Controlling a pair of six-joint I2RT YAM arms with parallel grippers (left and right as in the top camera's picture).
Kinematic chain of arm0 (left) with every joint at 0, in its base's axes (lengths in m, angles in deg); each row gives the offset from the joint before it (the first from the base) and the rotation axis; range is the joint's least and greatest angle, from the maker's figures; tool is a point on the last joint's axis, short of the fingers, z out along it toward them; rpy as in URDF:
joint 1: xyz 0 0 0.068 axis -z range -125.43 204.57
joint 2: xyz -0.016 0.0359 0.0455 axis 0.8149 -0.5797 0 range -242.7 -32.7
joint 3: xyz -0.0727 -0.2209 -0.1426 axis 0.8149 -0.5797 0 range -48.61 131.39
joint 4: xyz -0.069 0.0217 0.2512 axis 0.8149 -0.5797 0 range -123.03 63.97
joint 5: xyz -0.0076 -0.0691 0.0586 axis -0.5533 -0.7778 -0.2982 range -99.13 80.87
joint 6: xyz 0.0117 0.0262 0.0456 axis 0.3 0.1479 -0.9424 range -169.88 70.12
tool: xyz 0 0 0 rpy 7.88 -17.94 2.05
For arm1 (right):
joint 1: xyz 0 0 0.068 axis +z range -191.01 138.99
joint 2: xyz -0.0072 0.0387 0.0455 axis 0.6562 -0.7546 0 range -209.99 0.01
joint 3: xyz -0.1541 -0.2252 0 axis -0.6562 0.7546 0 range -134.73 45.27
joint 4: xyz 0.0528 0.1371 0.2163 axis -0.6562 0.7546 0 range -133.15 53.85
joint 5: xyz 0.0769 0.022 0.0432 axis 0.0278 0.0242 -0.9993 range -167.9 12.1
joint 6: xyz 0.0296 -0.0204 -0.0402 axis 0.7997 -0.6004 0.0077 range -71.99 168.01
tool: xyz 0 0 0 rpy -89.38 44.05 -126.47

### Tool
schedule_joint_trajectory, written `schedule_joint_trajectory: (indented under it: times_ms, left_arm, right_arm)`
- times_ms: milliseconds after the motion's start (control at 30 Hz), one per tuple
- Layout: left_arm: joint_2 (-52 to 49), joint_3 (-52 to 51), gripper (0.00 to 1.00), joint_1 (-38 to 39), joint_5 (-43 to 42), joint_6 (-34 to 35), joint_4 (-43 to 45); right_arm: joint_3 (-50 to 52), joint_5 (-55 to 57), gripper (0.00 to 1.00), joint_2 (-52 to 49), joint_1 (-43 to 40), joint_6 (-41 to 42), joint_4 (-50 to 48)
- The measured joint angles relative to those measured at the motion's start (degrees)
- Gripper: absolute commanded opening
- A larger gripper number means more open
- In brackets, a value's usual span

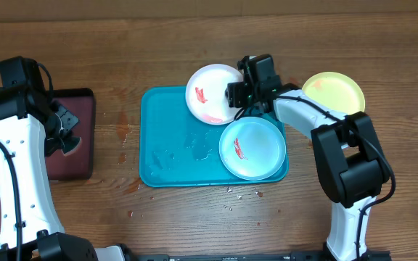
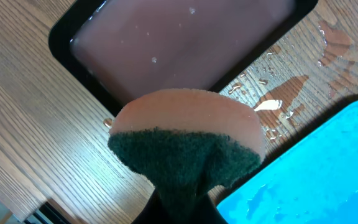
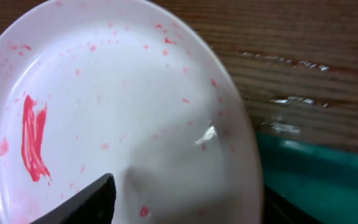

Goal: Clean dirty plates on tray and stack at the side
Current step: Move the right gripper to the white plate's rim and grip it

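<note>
Overhead: turquoise tray [image 1: 167, 109], long axis left to right

Three plates [image 1: 205, 87] [image 1: 256, 156] [image 1: 336, 90], one turquoise tray [image 1: 165, 123], one maroon tray [image 2: 185, 37], one sponge [image 2: 185, 149].

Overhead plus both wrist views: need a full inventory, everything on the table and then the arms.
Turquoise tray: 1, turquoise, table centre, wet.
White plate: 1, white with red smears, over the turquoise tray's top edge in the overhead view.
Teal plate: 1, light teal rim, one red smear, turquoise tray's lower right corner.
Yellow plate: 1, yellow-green, on the table right of the turquoise tray, no smear visible.
Maroon tray: 1, maroon with black rim, table left.
Sponge: 1, tan with dark green scrub side, above the maroon tray.
Water drops: several, clear, on the wood.
Table: 1, brown wood.
Left pincer: 1, black, shut on the sponge.
Right pincer: 1, black, closing on the white plate's right rim.
</note>
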Motion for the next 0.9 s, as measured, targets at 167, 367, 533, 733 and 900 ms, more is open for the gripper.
schedule_joint_trajectory:
  times_ms: [167, 367, 533, 733, 900]
  left_arm:
    - [0.0, 0.0, 0.04, 0.0, 0.02, 0.0, -0.02]
    - [0.0, 0.0, 0.04, 0.0, 0.02, 0.0, 0.02]
    - [0.0, 0.0, 0.05, 0.0, 0.02, 0.0, 0.02]
    - [0.0, 0.0, 0.04, 0.0, 0.0, 0.0, 0.0]
    - [0.0, 0.0, 0.04, 0.0, -0.02, 0.0, 0.0]
  right_arm:
    - [-0.83, -3.54, 0.63, 0.2, 4.26, -0.83, 5.84]
    - [-2.1, -1.03, 0.64, 1.81, 13.22, -0.55, 13.29]
    - [-2.51, 5.53, 0.64, 4.57, 15.19, 2.56, 10.27]
    - [-2.82, 8.0, 0.54, 4.57, 13.73, 10.12, 7.78]
    - [-2.95, 7.87, 0.43, 2.69, 14.25, 19.37, 10.47]
